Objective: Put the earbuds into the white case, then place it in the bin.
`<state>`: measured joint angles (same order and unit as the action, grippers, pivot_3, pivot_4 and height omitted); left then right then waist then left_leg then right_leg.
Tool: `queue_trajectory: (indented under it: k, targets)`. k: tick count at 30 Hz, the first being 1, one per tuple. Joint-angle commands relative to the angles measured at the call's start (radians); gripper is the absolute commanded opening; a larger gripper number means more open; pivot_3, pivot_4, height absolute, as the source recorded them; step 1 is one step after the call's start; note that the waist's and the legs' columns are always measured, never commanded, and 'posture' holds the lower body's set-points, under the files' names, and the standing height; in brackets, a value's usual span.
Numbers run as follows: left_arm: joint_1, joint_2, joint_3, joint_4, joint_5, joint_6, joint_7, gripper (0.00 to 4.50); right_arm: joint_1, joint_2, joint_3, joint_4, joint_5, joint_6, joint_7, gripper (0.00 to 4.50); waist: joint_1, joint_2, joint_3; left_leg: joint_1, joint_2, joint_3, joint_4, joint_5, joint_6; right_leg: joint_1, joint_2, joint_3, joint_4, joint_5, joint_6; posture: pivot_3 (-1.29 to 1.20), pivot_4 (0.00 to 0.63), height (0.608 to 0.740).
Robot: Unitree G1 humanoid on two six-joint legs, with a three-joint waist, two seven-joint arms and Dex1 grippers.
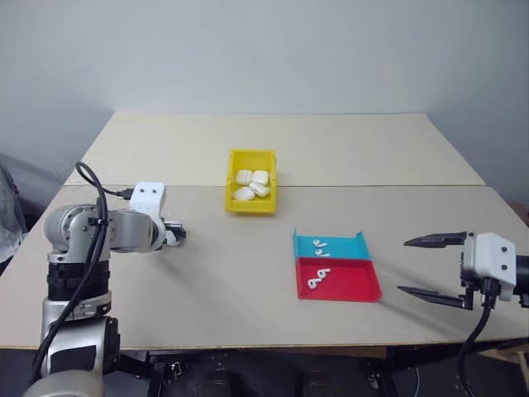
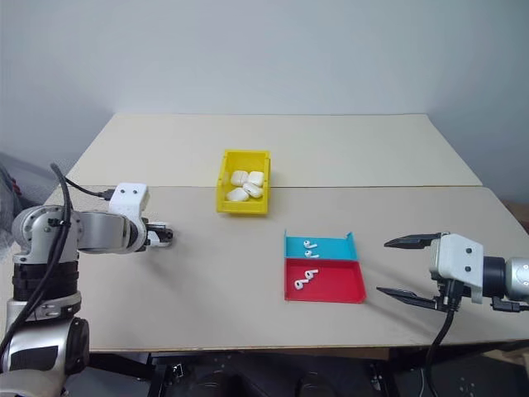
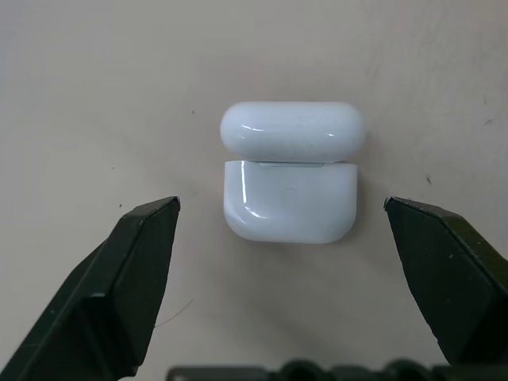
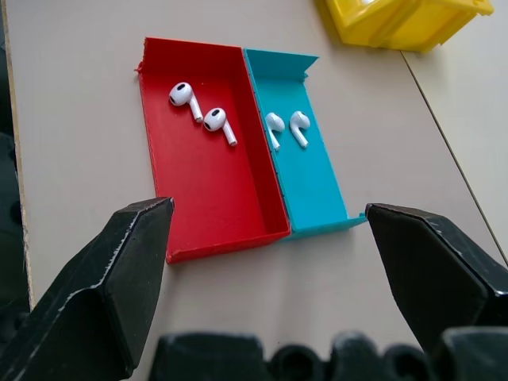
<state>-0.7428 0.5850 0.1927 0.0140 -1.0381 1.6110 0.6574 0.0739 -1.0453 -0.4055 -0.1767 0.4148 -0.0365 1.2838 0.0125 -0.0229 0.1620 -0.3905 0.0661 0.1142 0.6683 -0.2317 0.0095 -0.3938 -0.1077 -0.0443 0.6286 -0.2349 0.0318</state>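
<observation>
While the white case (image 3: 289, 181) lies lid-open between the spread, empty left gripper (image 3: 282, 213) fingers at left of frame, nothing is loaded: earbuds (image 4: 203, 111) are left in the red tray (image 4: 210, 198), the right gripper (image 1: 436, 266) gapes, and the yellow bin (image 1: 235, 200) awaits.

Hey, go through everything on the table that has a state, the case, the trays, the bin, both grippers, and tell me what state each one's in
Glossy white rounded earbud case: lid open, lying on the table between the left fingers.
Yellow rectangular plastic bin: holds several white cases.
Shallow red tray: holds two white stemmed earbuds.
Shallow blue tray: holds two earbuds.
Left gripper: open, holding nothing.
Right gripper: open, holding nothing.
</observation>
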Motion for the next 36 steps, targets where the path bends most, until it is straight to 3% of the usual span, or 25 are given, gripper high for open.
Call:
queue_trajectory:
  k: [1,36]
  targets:
    - [-0.047,-0.015,-0.01,0.007,0.071,0.003,-0.002,4.5,0.006,0.0,-0.039,-0.026,0.0,-0.005,-0.014,4.49,0.0,-0.001,0.0,0.0,0.0,0.001,0.0,0.0,0.0,0.0,0.0,0.0,0.0,0.0,0.0,0.0,0.15,0.74]
    - [-0.042,-0.078,-0.028,0.036,0.418,0.003,-0.293,4.5,0.044,0.001,-0.04,-0.046,-0.015,-0.011,-0.065,4.49,0.0,-0.002,0.001,0.0,0.0,0.0,-0.001,-0.003,0.004,0.0,0.0,-0.001,0.0,0.0,0.0,0.0,0.15,0.74]
